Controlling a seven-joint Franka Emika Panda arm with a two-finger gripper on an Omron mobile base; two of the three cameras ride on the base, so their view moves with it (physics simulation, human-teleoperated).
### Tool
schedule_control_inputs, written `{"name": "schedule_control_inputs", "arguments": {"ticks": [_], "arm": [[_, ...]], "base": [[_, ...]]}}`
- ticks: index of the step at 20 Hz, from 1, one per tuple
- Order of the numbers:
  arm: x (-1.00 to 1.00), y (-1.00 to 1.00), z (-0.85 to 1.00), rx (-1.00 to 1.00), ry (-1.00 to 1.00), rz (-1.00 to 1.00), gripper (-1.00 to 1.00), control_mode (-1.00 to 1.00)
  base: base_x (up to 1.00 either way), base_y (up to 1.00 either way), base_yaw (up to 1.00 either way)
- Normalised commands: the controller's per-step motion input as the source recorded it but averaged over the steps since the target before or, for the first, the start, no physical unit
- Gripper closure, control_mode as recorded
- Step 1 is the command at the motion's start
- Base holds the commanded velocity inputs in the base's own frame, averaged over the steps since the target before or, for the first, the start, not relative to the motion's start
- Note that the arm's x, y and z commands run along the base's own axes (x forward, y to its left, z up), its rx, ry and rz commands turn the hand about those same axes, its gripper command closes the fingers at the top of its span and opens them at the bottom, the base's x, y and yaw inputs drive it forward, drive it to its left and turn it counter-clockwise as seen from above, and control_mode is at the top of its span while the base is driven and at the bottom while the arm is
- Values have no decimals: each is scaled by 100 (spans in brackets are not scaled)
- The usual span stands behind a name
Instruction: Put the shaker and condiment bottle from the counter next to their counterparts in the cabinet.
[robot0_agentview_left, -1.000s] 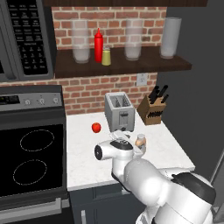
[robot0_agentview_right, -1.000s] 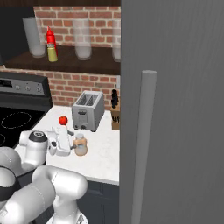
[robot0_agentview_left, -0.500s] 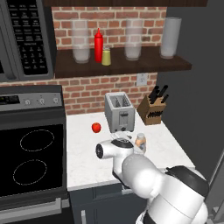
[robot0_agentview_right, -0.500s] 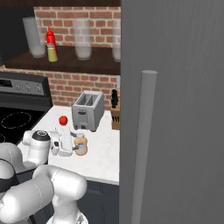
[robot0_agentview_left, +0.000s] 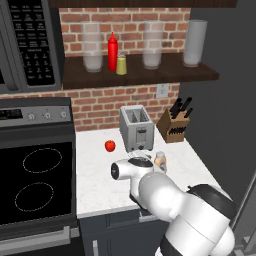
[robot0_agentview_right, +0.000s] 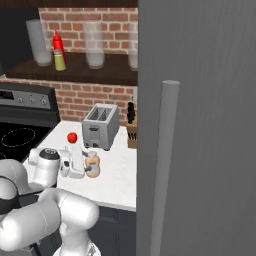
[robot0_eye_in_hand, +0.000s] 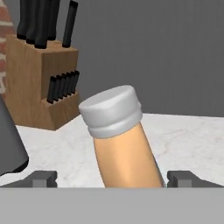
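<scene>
Tan-peach plastic condiment bottle with white cap (robot0_eye_in_hand: 120, 140) at lower centre of hand view, tilted, standing between wide-open dark fingertips (robot0_eye_in_hand: 41, 178) of the two-finger gripper (robot0_agentview_right: 82, 167), not yet clamped. Risk: closing off-centre on the rounded body, tipping it onto the white counter (robot0_agentview_left: 95, 175) toward the wooden knife block (robot0_eye_in_hand: 41, 83).

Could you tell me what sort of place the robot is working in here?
A home kitchen, rendered rather than real: a stovetop beneath a microwave, a toaster and knife block on a pale counter, and a brick-backed wooden shelf.
</scene>
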Motion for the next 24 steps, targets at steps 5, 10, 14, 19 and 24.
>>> {"name": "schedule_control_inputs", "arguments": {"ticks": [5, 10, 14, 19, 24], "arm": [[0, 0, -13, 0, 0, 0, -100, -100], [0, 0, -15, 0, 0, 0, 100, -100], [0, 0, -4, 0, 0, 0, 100, -100], [0, 0, 0, 0, -2, 0, 100, -100], [0, 0, 0, 0, -9, 0, 100, -100]], "base": [[0, 0, 0], [0, 0, 0], [0, 0, 0], [0, 0, 0], [0, 0, 0]]}}
